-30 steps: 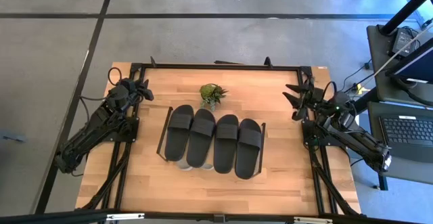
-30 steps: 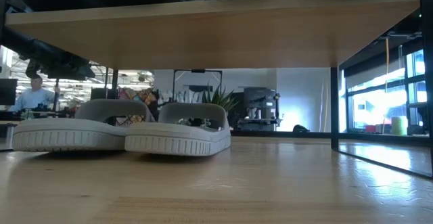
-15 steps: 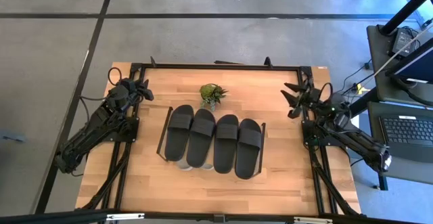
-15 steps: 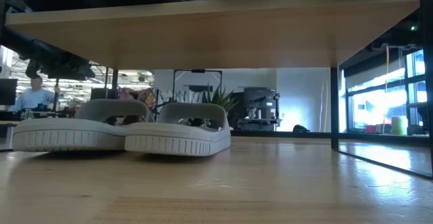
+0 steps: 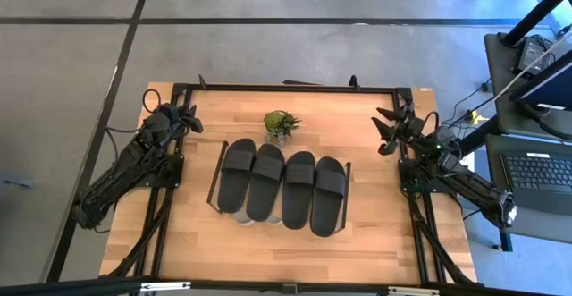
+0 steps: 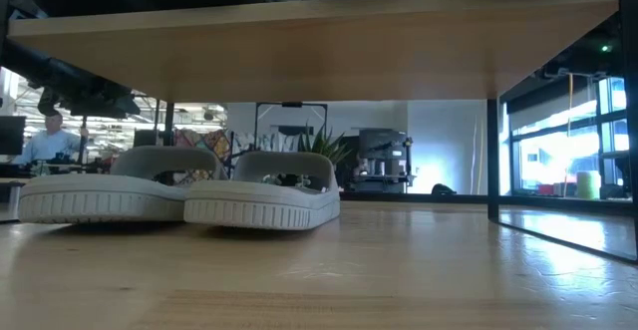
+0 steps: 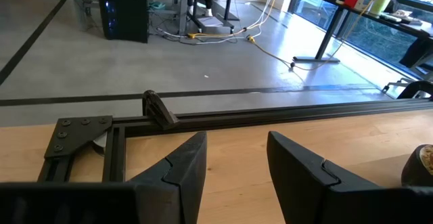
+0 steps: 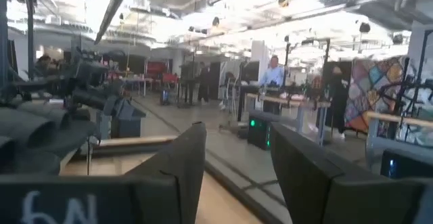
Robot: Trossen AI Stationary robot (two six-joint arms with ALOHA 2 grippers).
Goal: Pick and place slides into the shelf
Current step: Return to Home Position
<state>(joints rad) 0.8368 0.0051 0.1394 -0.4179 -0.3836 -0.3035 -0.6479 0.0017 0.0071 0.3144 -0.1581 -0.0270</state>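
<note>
Sitting in a row on the shelf [image 5: 217,178], the four black slides [image 5: 266,181] fill its top board, and the two grey-white slides [image 6: 261,192] lie side by side on the table [image 5: 380,242] beneath it (toward its left end). By my reading all six are placed, and only parking the arms is left. The left gripper [image 5: 189,120] hovers at the far left corner and the right gripper [image 5: 386,128] at the far right, both with fingers spread, holding nothing.

Shelf [image 6: 399,61] top filled by black slides [image 5: 299,187]; beneath, grey slides [image 6: 261,198] left, right half open, plant [image 5: 280,124] behind
</note>
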